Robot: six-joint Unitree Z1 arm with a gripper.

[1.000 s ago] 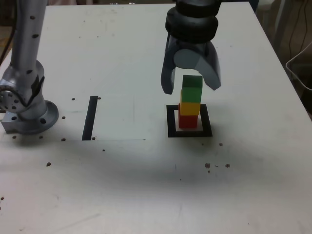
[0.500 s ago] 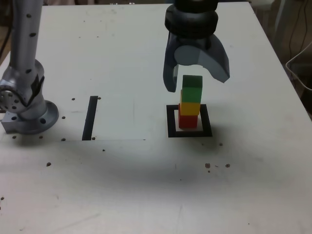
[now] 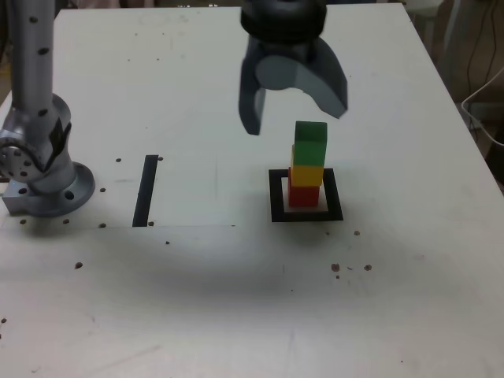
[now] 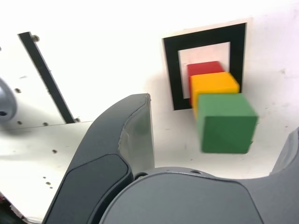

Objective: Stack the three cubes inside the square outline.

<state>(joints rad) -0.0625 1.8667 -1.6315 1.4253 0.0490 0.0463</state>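
In the wrist view, one of the fingers (image 4: 119, 154) (spread wide) is cropped.

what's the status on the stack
Claw open, empty, above and clear of stack. Green cube on yellow on red, inside outline. Nothing in the way.

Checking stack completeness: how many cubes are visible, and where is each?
3, in one stack inside the square outline: red cube at the bottom, yellow cube on it, green cube on top. None appears hidden.
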